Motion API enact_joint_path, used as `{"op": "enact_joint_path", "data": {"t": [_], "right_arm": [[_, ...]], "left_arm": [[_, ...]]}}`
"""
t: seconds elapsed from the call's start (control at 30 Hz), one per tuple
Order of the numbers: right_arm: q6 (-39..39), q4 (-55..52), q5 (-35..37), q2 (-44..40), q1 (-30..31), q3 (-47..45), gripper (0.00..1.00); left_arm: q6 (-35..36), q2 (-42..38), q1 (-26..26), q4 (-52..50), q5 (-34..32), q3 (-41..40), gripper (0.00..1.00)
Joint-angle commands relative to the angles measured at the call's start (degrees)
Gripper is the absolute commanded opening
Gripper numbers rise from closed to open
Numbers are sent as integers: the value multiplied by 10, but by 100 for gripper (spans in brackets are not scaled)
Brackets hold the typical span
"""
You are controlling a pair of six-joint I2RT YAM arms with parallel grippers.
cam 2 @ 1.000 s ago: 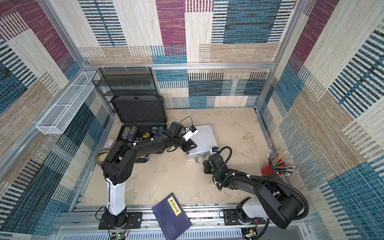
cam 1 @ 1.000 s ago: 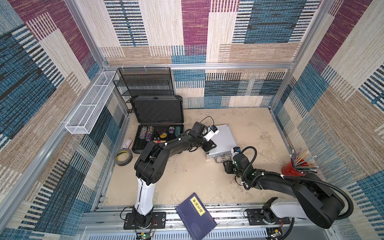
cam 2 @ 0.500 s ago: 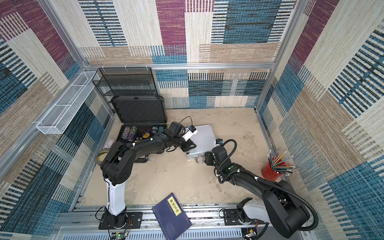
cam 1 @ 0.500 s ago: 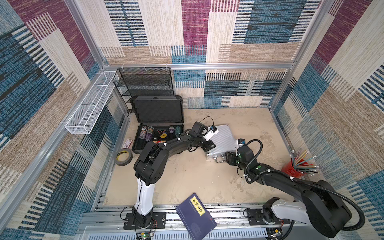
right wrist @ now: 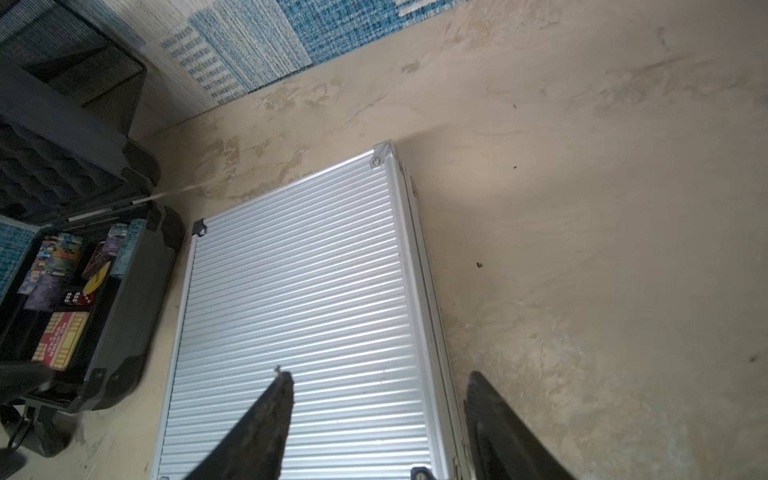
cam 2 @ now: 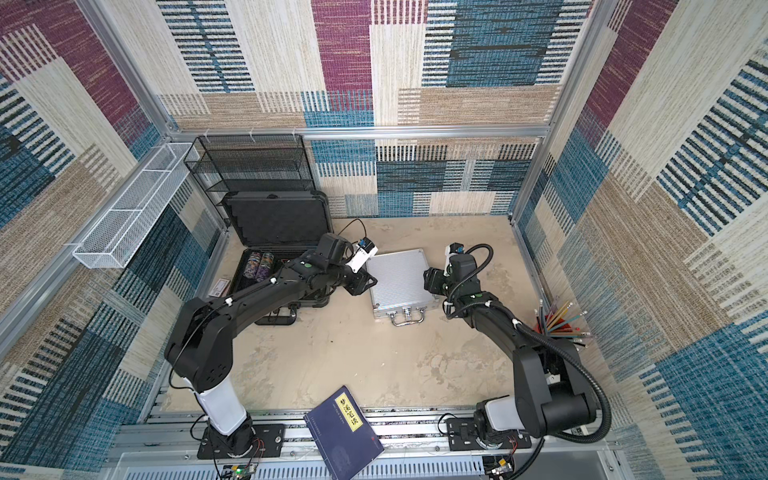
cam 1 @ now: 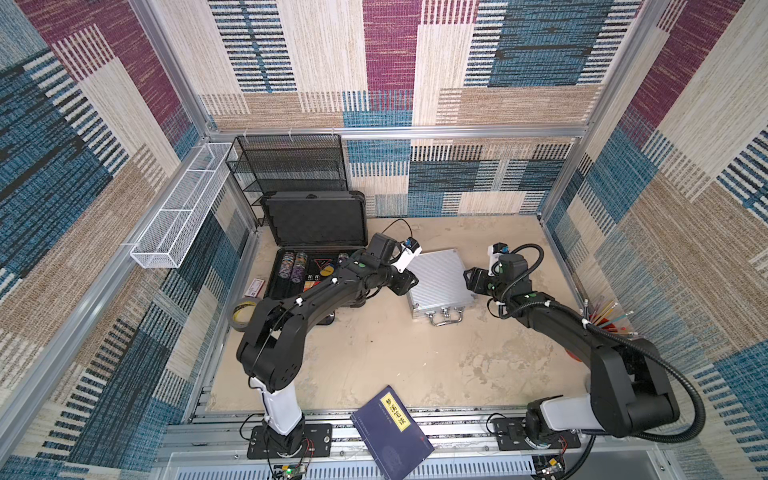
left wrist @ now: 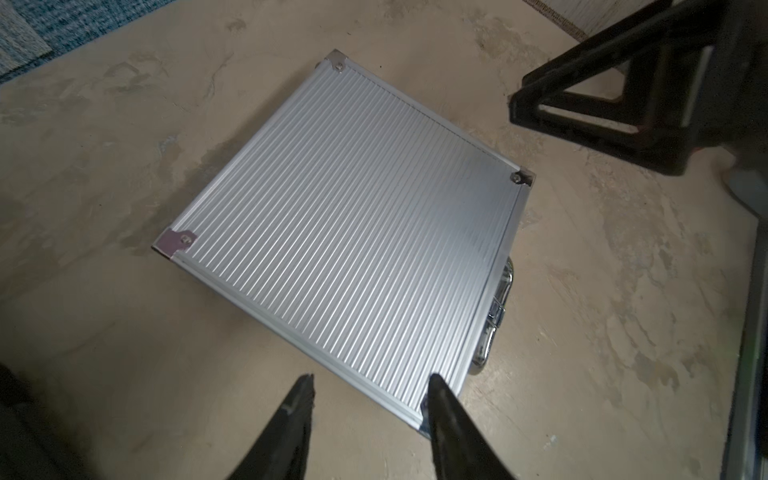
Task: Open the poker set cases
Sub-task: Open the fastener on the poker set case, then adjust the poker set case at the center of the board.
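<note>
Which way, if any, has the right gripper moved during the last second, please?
Yes: the right gripper went from the silver case's handle toward the back wall, along its right side.

dark grey case [cam 1: 316, 220] wide open; ribbed silver case [cam 1: 440, 278] closed, flat alongside

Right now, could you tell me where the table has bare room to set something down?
Free: the wide patch between the silver case, the blue book and the pencils; also behind it. Crowded: the left side, with the open black case and tape roll.
</note>
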Motion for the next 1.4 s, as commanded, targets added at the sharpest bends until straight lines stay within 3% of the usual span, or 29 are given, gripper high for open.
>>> {"op": "enact_joint_path", "data": {"t": [0.0,0.33,0.83,1.37], "right_arm": [[-39,-28,-36,44,-8,37,68],[-76,-31,-94,118,-37,77,68],[-41,4,-139,112,-37,19,66],[6,29,-127,72,-37,-40,62]], "left_arm": [[-50,-32,19,2,-12,-30,58],[-250,-10,67,165,85,-103,60],[-296,110,65,169,52,-32,57],[-309,196,36,186,85,26,56]]}}
